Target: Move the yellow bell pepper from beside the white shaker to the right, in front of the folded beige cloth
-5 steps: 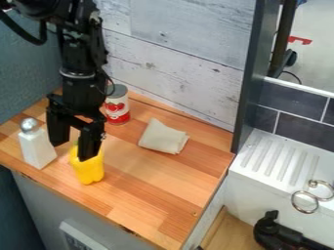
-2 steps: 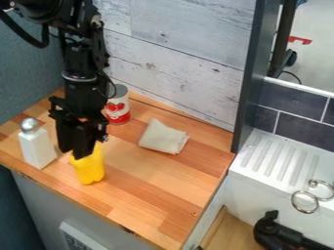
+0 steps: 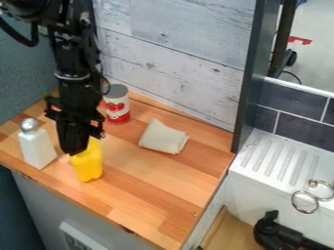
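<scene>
The gripper [image 3: 74, 150] hangs over the left part of the wooden counter, its fingers shut on the top of a yellow pepper [image 3: 89, 165]. The pepper stands roughly upright below the fingertips, its upper left part hidden by them. Whether its bottom touches the wood I cannot tell. Just left is a white shaker with a silver round top [image 3: 37, 146]. Behind the gripper, to its right, stands a can with a red and white label [image 3: 117, 106]. A folded beige cloth [image 3: 162, 136] lies farther right.
The wooden counter [image 3: 156, 195] is bounded by a whitewashed plank wall [image 3: 176, 63] behind and a dark upright panel [image 3: 249, 78] at the right. Beyond the panel are a white ridged sink ledge [image 3: 274, 161], metal rings [image 3: 304, 201] and a black device [image 3: 277, 234].
The gripper has gone from open to shut at the pepper's top, then moved slightly left. The pepper has shifted a little up and left in the view with it.
</scene>
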Robot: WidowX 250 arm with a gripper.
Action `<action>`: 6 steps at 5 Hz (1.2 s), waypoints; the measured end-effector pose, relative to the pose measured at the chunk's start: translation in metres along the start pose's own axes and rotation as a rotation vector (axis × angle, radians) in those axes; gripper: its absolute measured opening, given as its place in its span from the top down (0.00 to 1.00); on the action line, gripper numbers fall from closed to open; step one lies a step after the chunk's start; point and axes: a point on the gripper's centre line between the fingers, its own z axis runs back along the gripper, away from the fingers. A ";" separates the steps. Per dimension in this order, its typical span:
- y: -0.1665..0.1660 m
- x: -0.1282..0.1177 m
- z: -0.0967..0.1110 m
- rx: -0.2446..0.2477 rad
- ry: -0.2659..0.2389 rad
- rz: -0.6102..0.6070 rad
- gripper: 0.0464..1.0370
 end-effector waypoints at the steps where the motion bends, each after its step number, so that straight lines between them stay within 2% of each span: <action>1: -0.006 0.000 0.004 -0.035 -0.005 0.006 0.95; 2: -0.020 0.010 0.029 -0.048 -0.034 -0.003 0.95; 3: -0.061 0.020 0.045 -0.076 -0.035 -0.099 0.95; 4: -0.097 0.026 0.043 -0.054 -0.034 -0.219 0.95; 5: -0.114 0.028 0.032 -0.043 -0.001 -0.279 0.95; 6: -0.115 0.031 0.024 -0.047 0.011 -0.268 0.95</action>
